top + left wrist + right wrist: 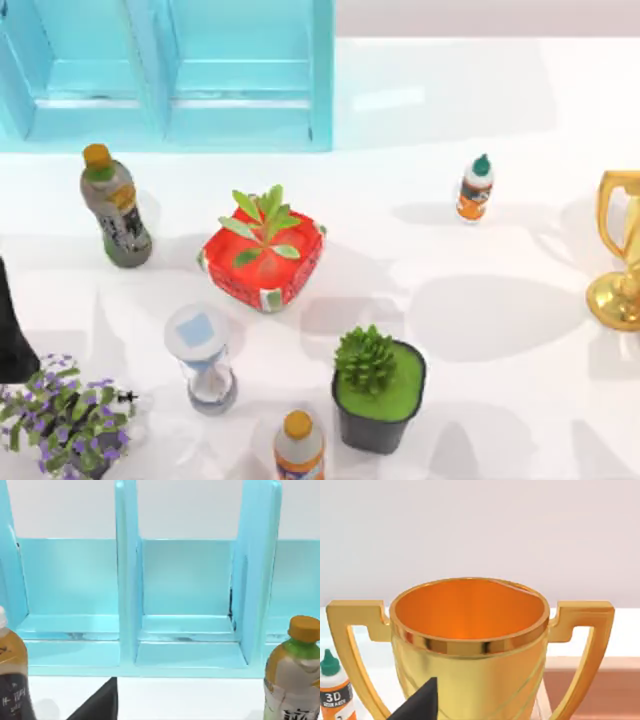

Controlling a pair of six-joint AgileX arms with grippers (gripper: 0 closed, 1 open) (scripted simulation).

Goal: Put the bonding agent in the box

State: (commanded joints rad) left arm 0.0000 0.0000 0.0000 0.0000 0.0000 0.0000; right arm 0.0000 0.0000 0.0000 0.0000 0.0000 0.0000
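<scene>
Glue bottle standing alone on the table, well away from the blue box.

From above, the glue (476, 189) stands upright on the white table (480, 320), right of centre, with the trophy (622, 250) at the right edge; the box (170, 75) sits at the back left, and the left arm (12, 330) is parked at the left edge. A red pot (264, 258), a drink bottle (116, 207) and other plants sit between. The left wrist view faces the box's (187, 605) open compartments, with a drink bottle (295, 672) beside. The right wrist view looks at the trophy (470, 645), the glue (335, 690) just beside it. I cannot tell how far either gripper is open.
</scene>
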